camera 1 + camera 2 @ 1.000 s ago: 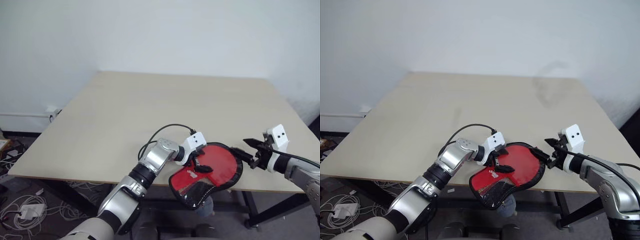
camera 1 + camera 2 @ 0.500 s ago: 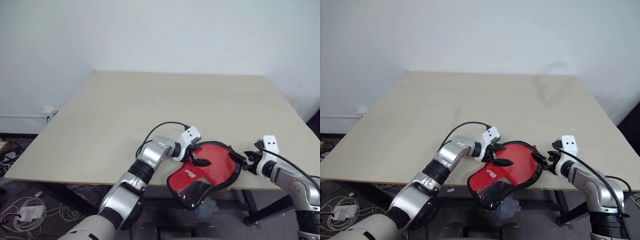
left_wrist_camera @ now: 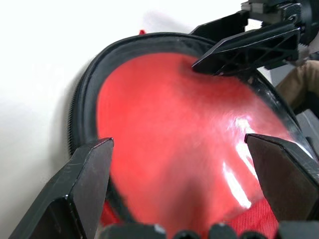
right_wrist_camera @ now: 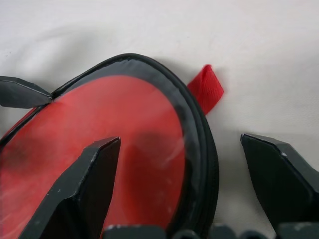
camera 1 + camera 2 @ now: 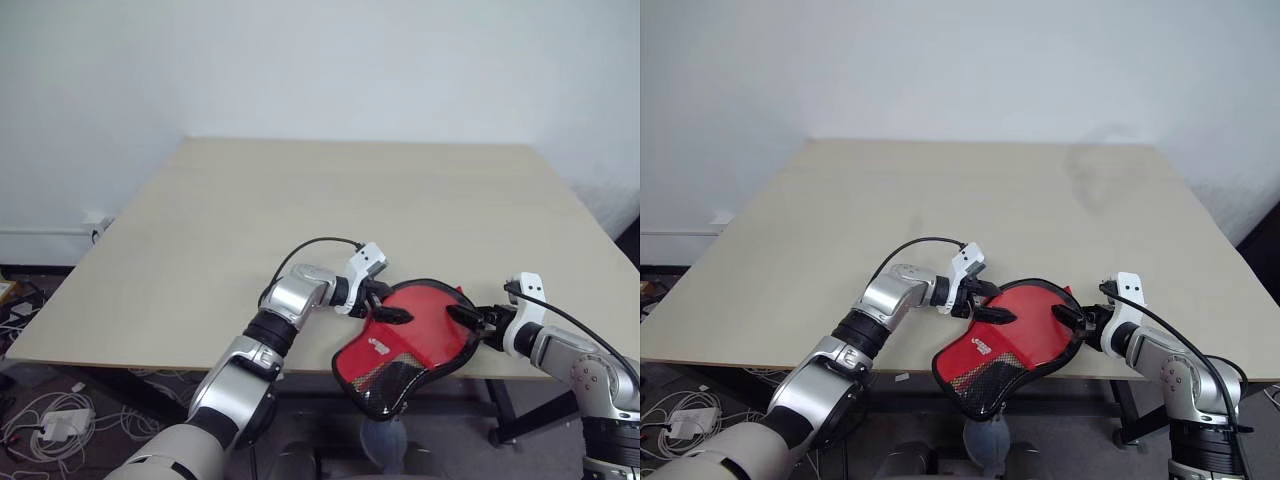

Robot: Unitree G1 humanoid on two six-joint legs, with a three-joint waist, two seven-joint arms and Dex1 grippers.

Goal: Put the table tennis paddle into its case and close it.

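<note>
Right hand (image 5: 478, 322), open, straddles the round far rim of the case (image 5: 420, 335); left hand (image 5: 385, 305), open, flanks the opposite side; narrow end overhangs bench (image 5: 200, 260) edge.

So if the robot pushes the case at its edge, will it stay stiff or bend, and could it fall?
The case looks like soft fabric with a zipper rim, so alone it would probably flex. The glossy red face inside suggests the paddle may stiffen its round part. Its mesh end overhangs the table edge, so a push toward the robot could tip it off.
</note>
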